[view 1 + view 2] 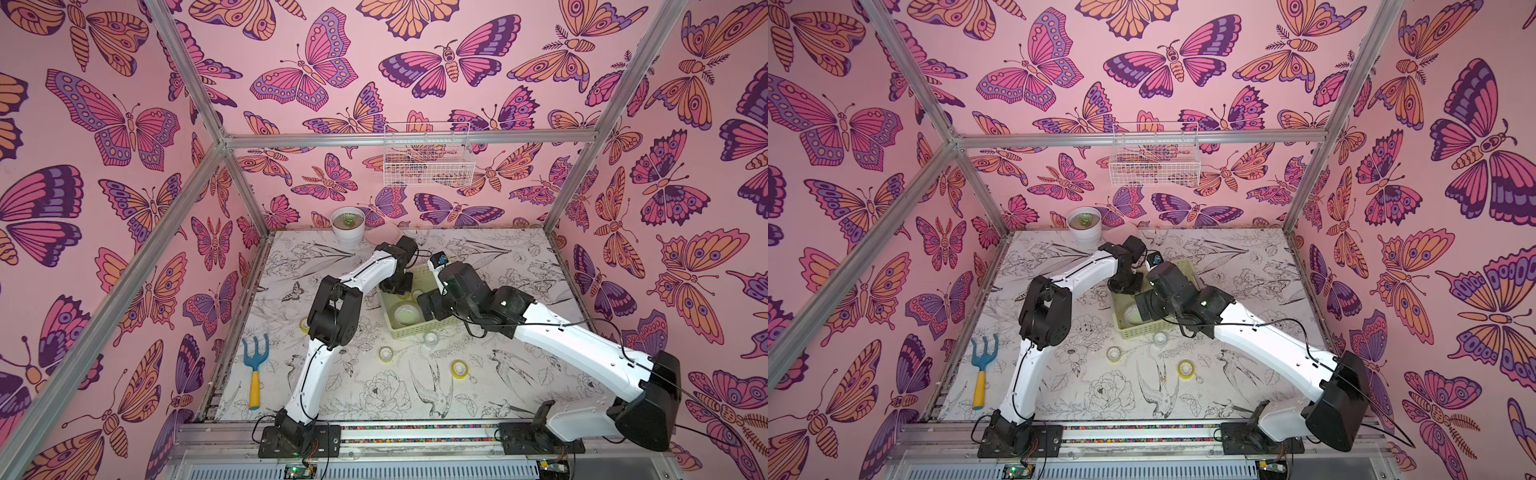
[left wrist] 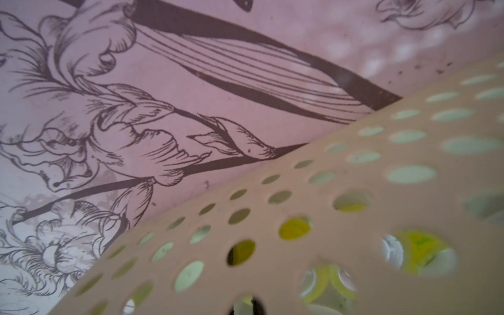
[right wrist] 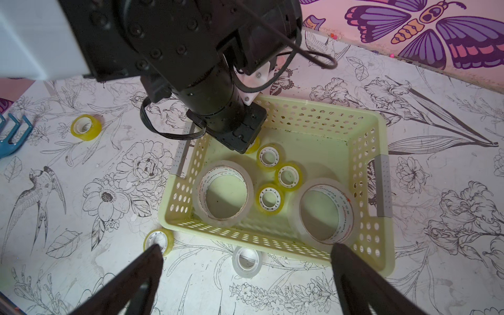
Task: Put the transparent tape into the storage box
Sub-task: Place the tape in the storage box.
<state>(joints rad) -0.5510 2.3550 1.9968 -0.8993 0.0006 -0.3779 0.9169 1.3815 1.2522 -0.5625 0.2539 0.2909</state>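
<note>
A wide tape roll lies inside the storage box, smaller rolls on the table outside.

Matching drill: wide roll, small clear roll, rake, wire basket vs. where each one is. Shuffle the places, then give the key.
1 wide roll
2 clear roll
3 rake
4 wire basket

a hung on the back wall
b on the table, by its left edge
c inside the box
d on the table, just outside the box's near side

Pairs: 1-c, 2-d, 3-b, 4-a
</note>
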